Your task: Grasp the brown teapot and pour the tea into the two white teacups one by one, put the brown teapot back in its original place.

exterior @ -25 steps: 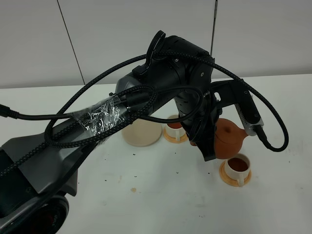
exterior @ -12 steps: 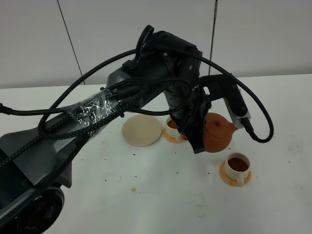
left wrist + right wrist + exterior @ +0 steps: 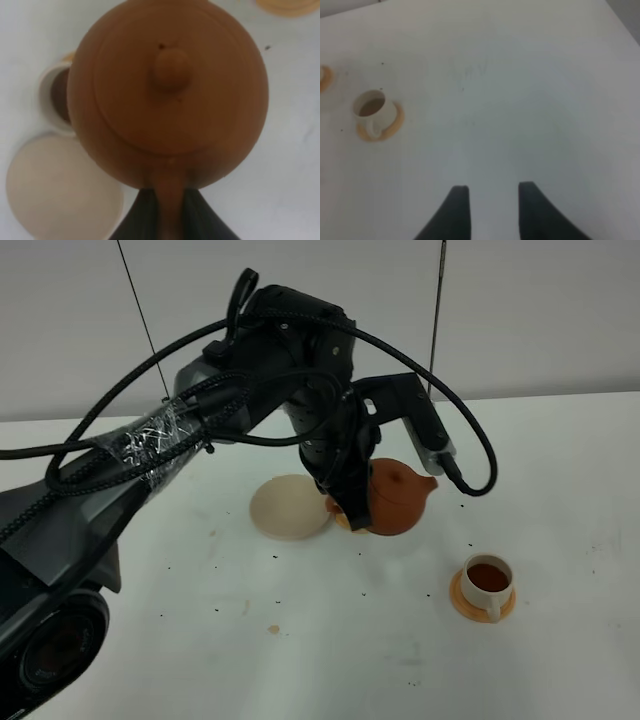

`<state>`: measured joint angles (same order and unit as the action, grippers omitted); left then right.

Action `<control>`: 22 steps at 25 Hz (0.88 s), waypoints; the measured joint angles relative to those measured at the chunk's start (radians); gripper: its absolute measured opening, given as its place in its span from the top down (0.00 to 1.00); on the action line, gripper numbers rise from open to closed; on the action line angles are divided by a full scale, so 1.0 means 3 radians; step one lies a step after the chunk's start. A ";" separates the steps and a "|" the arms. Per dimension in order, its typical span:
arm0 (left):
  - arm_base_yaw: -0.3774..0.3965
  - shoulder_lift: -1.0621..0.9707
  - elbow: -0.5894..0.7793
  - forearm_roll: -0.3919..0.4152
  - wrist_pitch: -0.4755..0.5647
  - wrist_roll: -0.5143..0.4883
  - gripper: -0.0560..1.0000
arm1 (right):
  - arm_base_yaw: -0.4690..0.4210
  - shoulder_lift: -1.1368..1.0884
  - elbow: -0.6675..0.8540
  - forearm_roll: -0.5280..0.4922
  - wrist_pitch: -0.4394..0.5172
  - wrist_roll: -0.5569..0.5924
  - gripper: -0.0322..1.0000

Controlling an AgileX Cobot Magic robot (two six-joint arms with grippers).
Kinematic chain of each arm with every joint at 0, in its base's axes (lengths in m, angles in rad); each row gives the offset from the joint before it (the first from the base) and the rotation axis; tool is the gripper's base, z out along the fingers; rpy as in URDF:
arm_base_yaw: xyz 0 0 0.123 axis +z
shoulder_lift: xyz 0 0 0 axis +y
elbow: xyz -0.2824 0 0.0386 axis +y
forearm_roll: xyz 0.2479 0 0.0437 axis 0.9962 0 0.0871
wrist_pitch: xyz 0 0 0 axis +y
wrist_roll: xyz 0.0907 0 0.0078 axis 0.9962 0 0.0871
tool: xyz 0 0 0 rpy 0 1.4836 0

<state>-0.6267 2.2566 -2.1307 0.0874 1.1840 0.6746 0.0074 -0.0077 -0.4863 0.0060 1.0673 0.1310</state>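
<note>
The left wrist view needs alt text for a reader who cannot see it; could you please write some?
Seen from above, the brown teapot fills most of the picture, its handle clamped between the dark fingers of the left gripper. Beside it on the white table are a white teacup holding dark tea and an empty beige saucer.

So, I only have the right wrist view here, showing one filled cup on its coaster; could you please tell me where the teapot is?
Observer: The brown teapot is off the table, held by its handle in the left gripper, whose jaws are shut on it.
Operator: Thank you. Does the second cup have tea in it too?
Observer: Yes, the left wrist view shows dark tea in the other teacup, which is partly hidden under the pot.
Operator: And is the saucer free for the pot?
Observer: The beige saucer has nothing on it and lies just left of the teapot in the high view.
</note>
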 joint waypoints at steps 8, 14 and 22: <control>0.0271 0.0000 0.0000 -0.0001 -0.0004 0.0048 0.78 | 0.0000 0.0000 0.0000 0.0000 0.0000 0.0000 0.74; 0.0465 0.0000 0.0000 -0.0004 -0.0051 0.0059 0.78 | 0.0000 0.0000 0.0000 0.0000 0.0000 0.0000 0.74; 0.0635 0.0004 0.0000 -0.0001 -0.0063 0.0063 0.78 | 0.0000 0.0000 0.0000 0.0000 0.0000 0.0000 0.74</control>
<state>-0.4362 2.2579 -2.1307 0.0872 1.1650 0.6934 0.0074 -0.0077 -0.4863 0.0060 1.0673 0.1310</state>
